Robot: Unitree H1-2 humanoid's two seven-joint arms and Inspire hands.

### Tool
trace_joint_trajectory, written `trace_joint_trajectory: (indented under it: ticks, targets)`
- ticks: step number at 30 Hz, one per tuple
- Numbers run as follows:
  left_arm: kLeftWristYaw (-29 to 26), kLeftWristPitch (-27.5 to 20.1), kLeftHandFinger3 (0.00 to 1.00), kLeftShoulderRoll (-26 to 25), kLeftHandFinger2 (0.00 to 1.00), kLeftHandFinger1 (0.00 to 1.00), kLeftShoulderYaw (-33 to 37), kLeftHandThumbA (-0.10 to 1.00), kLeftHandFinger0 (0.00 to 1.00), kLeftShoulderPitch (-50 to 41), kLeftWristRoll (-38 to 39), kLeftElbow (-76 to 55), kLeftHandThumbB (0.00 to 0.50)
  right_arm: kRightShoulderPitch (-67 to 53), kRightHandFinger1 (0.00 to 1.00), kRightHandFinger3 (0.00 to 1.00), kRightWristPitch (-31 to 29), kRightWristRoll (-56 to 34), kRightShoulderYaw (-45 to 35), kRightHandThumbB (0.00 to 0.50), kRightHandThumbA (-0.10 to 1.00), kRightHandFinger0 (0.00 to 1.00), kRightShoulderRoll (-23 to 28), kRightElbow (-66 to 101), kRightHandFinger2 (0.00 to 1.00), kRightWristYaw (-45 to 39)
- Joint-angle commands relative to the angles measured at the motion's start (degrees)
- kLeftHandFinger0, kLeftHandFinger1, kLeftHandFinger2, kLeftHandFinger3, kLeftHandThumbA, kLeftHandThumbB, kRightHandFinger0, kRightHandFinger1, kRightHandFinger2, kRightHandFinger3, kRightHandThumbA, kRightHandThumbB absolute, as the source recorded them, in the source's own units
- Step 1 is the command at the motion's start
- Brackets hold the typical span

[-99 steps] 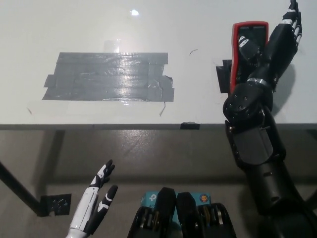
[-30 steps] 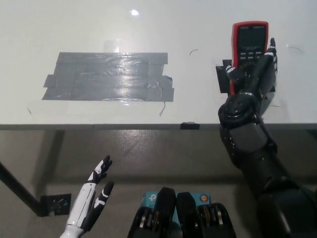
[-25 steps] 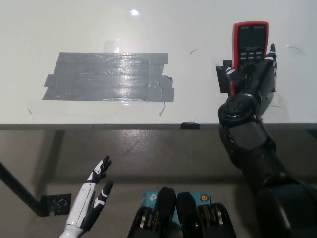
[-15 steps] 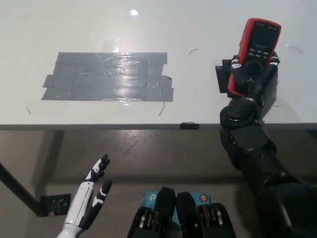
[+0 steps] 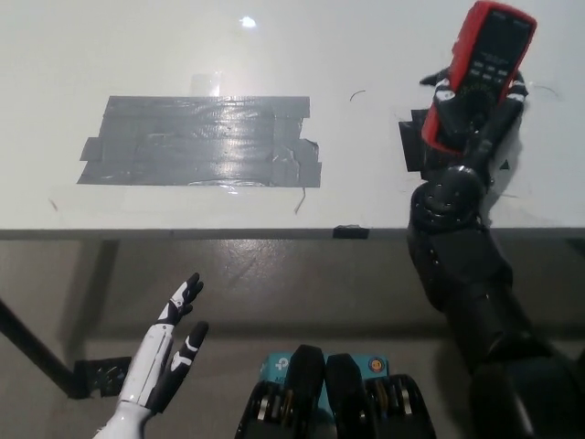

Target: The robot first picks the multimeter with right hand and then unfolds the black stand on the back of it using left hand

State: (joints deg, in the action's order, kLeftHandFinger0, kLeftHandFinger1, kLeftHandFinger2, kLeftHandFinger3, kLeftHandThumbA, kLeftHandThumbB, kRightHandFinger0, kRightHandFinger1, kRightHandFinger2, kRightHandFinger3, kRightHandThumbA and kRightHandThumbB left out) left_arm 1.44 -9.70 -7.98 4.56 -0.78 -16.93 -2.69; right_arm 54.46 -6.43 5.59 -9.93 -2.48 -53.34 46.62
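Note:
The multimeter [image 5: 482, 66] is red-edged with a dark face and button rows. It is tilted, top end leaning right, lifted off the white table [image 5: 183, 46] at the upper right. My black right hand [image 5: 471, 114] is shut on its lower half, fingers wrapped round both sides. The back of the meter and its stand are hidden. My white left hand [image 5: 164, 352] hangs open at the lower left, below the table's front edge, far from the meter.
A wide patch of grey tape [image 5: 201, 142] covers the table's left middle. A black square marker [image 5: 413, 142] lies on the table beside my right wrist. A small black tab [image 5: 350, 231] sits on the front edge.
My right hand closed round the multimeter and lifted it off the table, tilting it to the right. The left hand rose only slightly.

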Motion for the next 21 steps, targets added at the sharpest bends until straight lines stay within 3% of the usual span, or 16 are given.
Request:
trace_joint_trajectory:
  ticks: [1,2,4,6,9,11,14,17,21]
  targets:
    - [-0.2,-0.9,1.00,-0.6,1.00,1.00,-0.3,1.00,1.00,0.8,0.4,-1.7,0.213,-2.7,0.15,0.70,3.2,-21.7,-3.6,0.171,-0.10,0.00,-3.2,28.7,0.58,-19.6]
    - [0.1,-0.7,1.00,-0.9,1.00,1.00,-0.4,1.00,1.00,1.1,0.6,-1.9,0.214,-4.1,0.22,0.74,5.8,-25.6,-4.0,0.160,-0.10,0.02,-3.9,33.4,0.64,-21.2]
    - [0.4,-0.1,1.00,-0.8,1.00,1.00,-0.5,1.00,1.00,1.2,1.3,-2.5,0.220,-6.2,0.28,0.66,9.9,-31.3,-4.2,0.169,-0.10,0.00,-4.6,39.7,0.69,-23.4]
    - [0.5,0.1,1.00,-0.5,1.00,1.00,-0.6,1.00,1.00,1.4,1.8,-3.6,0.233,-9.8,0.24,0.59,13.9,-37.8,-3.2,0.136,-0.10,0.00,-5.0,47.0,0.66,-26.6]
    - [0.7,0.8,1.00,-0.4,1.00,1.00,-0.7,1.00,1.00,1.9,2.0,-6.7,0.250,-12.8,0.27,0.69,17.8,-42.8,-2.2,0.126,-0.09,0.00,-5.0,52.7,0.68,-28.1]
    - [1.2,1.9,1.00,0.0,1.00,1.00,-0.9,1.00,1.00,3.0,3.2,-10.4,0.247,-15.1,0.28,0.68,21.1,-47.6,-1.6,0.128,-0.09,0.00,-5.2,56.9,0.67,-28.9]
    - [1.5,4.6,1.00,0.3,1.00,1.00,-1.3,1.00,1.00,6.5,3.1,-17.0,0.240,-19.5,0.38,0.83,26.7,-55.4,-0.6,0.148,-0.10,0.01,-5.6,63.5,0.69,-28.5]
    - [1.9,6.2,1.00,0.8,1.00,1.00,-1.3,1.00,1.00,11.5,3.7,-20.2,0.232,-24.1,0.44,0.87,29.8,-58.8,1.5,0.157,-0.09,0.05,-5.4,67.3,0.68,-29.1]
    - [2.7,10.8,1.00,1.8,1.00,1.00,-0.9,1.00,1.00,18.5,2.2,-21.5,0.305,-30.7,0.48,0.97,32.3,-65.7,4.3,0.135,-0.10,0.05,-5.2,72.5,0.76,-30.4]
